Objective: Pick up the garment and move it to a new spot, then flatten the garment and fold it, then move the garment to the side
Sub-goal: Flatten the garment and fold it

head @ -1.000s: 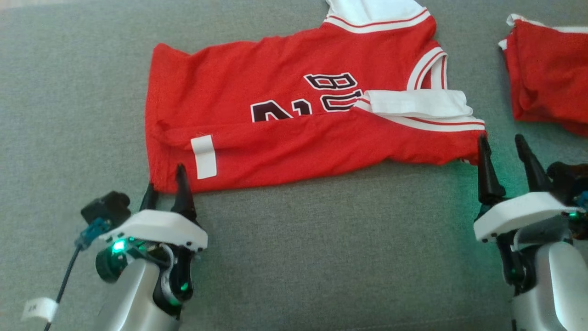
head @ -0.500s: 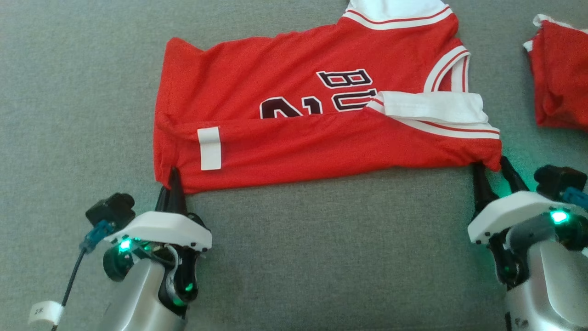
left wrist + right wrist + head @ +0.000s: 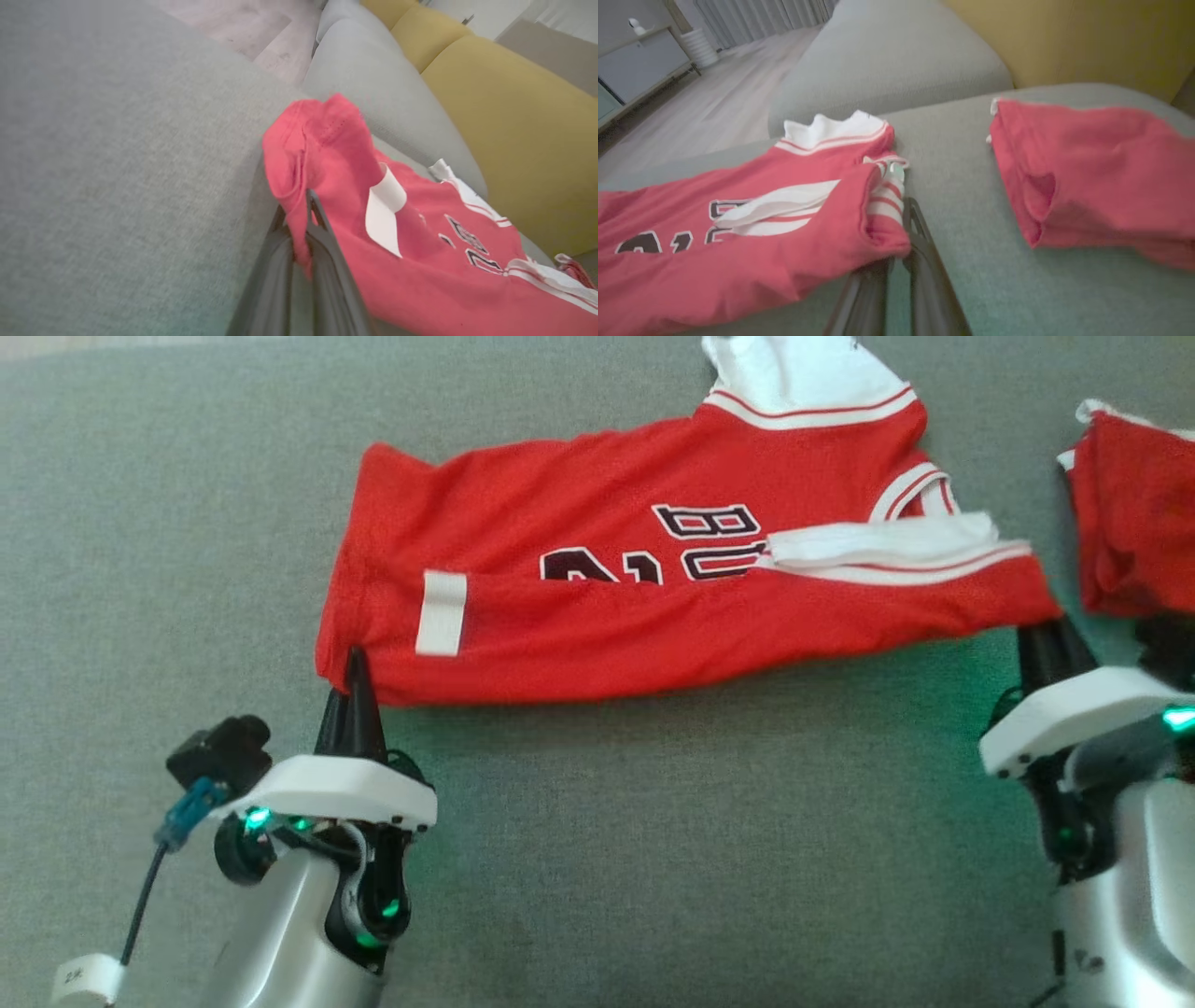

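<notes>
L gripper: fingers pressed together, pinching hem corner of jersey (cloth bunches over the tips in wrist view).
R gripper: fingers together on jersey's shoulder corner, tips under cloth.
jersey: red w/ white trim, stretched btwn both grippers, rest lying ahead of them on grey cushion.
2nd red garment: just beyond R gripper, apart from jersey.

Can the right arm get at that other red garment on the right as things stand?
Probably not yet: the other red garment lies close across bare cushion, but the right gripper is shut on the jersey corner.
</notes>
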`<state>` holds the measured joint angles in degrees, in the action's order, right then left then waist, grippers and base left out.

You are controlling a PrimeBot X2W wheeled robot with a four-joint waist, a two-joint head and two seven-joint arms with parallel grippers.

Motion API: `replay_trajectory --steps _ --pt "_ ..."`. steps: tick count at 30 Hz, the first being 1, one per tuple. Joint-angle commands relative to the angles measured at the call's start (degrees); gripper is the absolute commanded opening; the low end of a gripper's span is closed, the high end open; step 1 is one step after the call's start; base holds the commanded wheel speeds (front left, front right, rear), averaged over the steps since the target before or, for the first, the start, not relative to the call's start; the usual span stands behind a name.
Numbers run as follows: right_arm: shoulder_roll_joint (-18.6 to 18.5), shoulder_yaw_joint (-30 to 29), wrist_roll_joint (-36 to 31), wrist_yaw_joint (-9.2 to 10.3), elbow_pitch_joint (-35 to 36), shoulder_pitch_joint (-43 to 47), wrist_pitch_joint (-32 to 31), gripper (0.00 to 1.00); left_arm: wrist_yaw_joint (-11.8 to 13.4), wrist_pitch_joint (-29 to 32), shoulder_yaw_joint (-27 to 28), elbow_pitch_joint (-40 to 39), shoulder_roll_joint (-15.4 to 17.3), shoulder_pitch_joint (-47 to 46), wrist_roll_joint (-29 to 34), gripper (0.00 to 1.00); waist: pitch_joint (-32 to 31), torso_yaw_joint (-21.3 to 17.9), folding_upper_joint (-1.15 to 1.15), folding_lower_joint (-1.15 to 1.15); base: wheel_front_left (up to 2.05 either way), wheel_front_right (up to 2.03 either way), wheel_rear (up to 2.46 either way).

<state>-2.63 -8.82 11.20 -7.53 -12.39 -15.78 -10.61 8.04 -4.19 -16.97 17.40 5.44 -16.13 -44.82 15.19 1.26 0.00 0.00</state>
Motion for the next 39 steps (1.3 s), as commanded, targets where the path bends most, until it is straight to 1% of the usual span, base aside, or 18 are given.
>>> replay_trajectory --steps 1,6,10,15,21,22,23,24,25,26,29,33,36,39 --pt "-0.25 0.51 -0.36 0.04 4.75 0.00 -1.34 0.00 -0.12 -0.57 1.35 -3.46 1.47 -0.10 0.23 0.00 -0.92 0.06 0.00 0.00 0.00 0.00 0.00" --pt "-0.25 -0.86 -1.95 0.04 12.68 5.91 -6.73 0.00 0.76 0.51 0.42 -9.67 2.02 5.44 -0.02 0.00 -2.19 0.31 0.00 0.00 0.00 0.00 0.00" --pt "-0.25 -2.11 -1.42 0.04 16.15 11.73 -9.45 0.00 1.72 1.57 -0.54 -12.50 2.23 11.02 -0.55 0.00 -2.50 0.73 0.00 0.00 0.00 0.00 0.00" --pt "-0.25 -3.20 -0.24 0.04 17.75 17.12 -10.12 0.00 2.42 1.51 -0.94 -12.35 1.75 15.42 -1.50 0.00 -2.56 1.01 0.00 0.00 0.00 0.00 0.00" --pt "-0.25 -2.51 0.66 0.04 15.51 19.35 -8.73 0.00 2.65 1.37 -1.10 -8.07 1.34 15.96 -2.00 0.00 -3.08 0.52 0.00 0.00 0.00 0.00 0.00" --pt "-0.25 -2.28 0.67 0.04 14.93 19.42 -8.25 0.23 2.67 1.29 -1.15 -7.30 1.37 15.87 -1.90 0.07 -3.19 0.39 0.00 0.00 0.00 0.00 0.00" --pt "-0.25 -2.28 0.67 0.04 14.93 19.42 -8.25 0.23 2.67 1.29 -1.15 -7.30 1.37 15.87 -1.90 0.07 -3.19 0.39 0.00 0.00 0.00 0.00 0.00" --pt "-0.25 -2.09 0.73 0.04 14.32 19.47 -7.78 0.40 2.64 1.14 -1.24 -6.58 1.49 15.74 -1.69 0.31 -3.30 0.23 0.00 0.00 0.00 0.00 0.00" --pt "-0.25 -2.02 0.86 0.04 13.79 19.46 -7.23 1.00 2.56 0.90 -1.28 -6.05 1.54 15.63 -1.54 0.90 -3.42 0.09 0.00 0.00 0.00 0.00 0.00" --pt "-0.25 -1.91 0.86 0.04 13.25 19.47 -6.73 1.00 2.51 0.61 -1.25 -5.69 1.53 15.53 -1.47 1.00 -3.55 -0.03 0.00 0.00 0.00 0.00 0.00" --pt "-0.25 -2.09 0.74 0.04 12.34 19.37 -5.26 1.00 2.48 -0.46 -0.92 -5.76 1.98 15.06 -0.94 1.00 -3.97 -0.24 0.00 0.00 0.00 0.00 0.00" --pt "-0.25 -2.76 0.19 0.04 13.21 18.75 -3.94 1.00 3.03 -1.43 -0.02 -8.17 3.87 13.71 0.48 1.00 -4.50 -0.38 0.00 0.00 0.00 0.00 0.00" --pt "-0.25 -3.08 -0.34 0.04 15.17 17.65 -3.53 1.00 3.30 -0.74 0.81 -11.50 6.58 11.41 1.79 1.00 -4.44 -0.42 0.00 0.00 0.00 0.00 0.00" --pt "-0.25 -2.72 -1.00 0.04 17.81 15.65 -3.78 1.00 3.51 1.79 1.46 -15.12 10.38 7.34 3.53 1.00 -3.63 -0.54 0.00 0.00 0.00 0.00 0.00"
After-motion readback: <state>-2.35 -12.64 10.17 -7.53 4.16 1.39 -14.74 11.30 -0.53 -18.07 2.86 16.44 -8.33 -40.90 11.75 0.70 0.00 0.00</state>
